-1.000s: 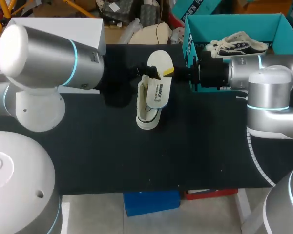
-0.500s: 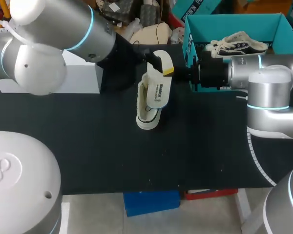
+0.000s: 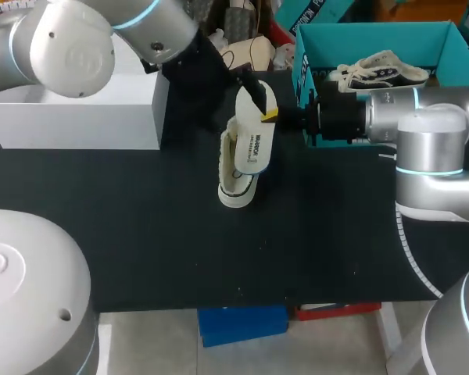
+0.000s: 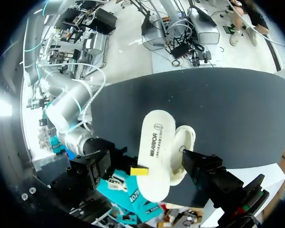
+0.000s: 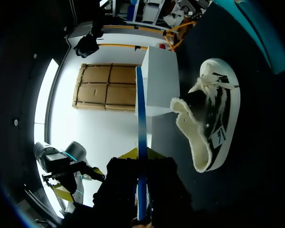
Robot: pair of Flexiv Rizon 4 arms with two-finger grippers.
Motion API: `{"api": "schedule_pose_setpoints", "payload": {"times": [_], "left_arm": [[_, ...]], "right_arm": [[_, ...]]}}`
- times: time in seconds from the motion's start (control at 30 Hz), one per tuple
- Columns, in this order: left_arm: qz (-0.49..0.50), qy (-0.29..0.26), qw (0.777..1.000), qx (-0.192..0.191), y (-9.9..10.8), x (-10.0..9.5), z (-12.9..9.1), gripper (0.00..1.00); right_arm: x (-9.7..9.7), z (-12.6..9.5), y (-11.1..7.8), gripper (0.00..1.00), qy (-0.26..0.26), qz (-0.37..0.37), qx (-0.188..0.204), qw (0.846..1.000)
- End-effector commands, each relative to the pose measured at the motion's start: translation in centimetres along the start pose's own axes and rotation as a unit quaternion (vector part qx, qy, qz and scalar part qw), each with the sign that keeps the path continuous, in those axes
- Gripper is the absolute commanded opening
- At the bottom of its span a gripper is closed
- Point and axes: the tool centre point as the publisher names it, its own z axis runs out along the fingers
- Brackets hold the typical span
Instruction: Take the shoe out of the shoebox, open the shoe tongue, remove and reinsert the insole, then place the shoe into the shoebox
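The black-topped table (image 3: 219,258) carries everything. The plain white rectangular box (image 3: 86,117) stands well apart from the right gripper (image 3: 270,116), on the far side of the shoe from it, with the left arm passing over its top edge. The open teal cardboard shoebox (image 3: 375,35) sits just behind and beside the right gripper's wrist. Inside it lies a black-and-white laced canvas sneaker (image 3: 379,70).

The task's shoe, a black slip-on with a white fleecy lining and white sole (image 3: 234,187), stands upright on the table, just under and ahead of the right gripper. In the right wrist view, this shoe (image 5: 209,118) shows its open mouth ahead of the fingers and off to one side.

The white oval foam insole (image 3: 254,144) is out of the shoe and held up roughly flat above it. The right gripper (image 5: 141,159) is clamped on it, one finger on each face, and the insole (image 5: 141,142) appears there as a thin strip. The left gripper (image 3: 248,86) hangs at the insole's far end. It grasps nothing. From the left wrist, the insole's (image 4: 154,156) broad face covers part of the shoe (image 4: 183,152).
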Motion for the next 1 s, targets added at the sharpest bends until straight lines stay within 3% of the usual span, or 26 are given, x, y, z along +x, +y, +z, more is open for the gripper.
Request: {"api": "schedule_pose_setpoints", "payload": {"times": [0.03, 0.43, 1.0], "left_arm": [[0.014, 0.047, 0.999, -0.007, 0.2, -1.1, 0.3, 1.0], [0.02, 0.092, 0.995, -0.032, -0.4, -0.9, 0.9, 1.0], [0.003, 0.107, 0.994, -0.016, 0.5, -0.1, 2.7, 1.0]], "right_arm": [[0.0, 0.1, -0.1, 0.0, 0.0, 0.0, -0.002, 1.0], [0.0, 0.1, -0.1, 0.0, 0.0, 0.0, -0.002, 1.0], [0.0, 0.1, -0.1, 0.0, 0.0, 0.0, -0.002, 1.0]]}}
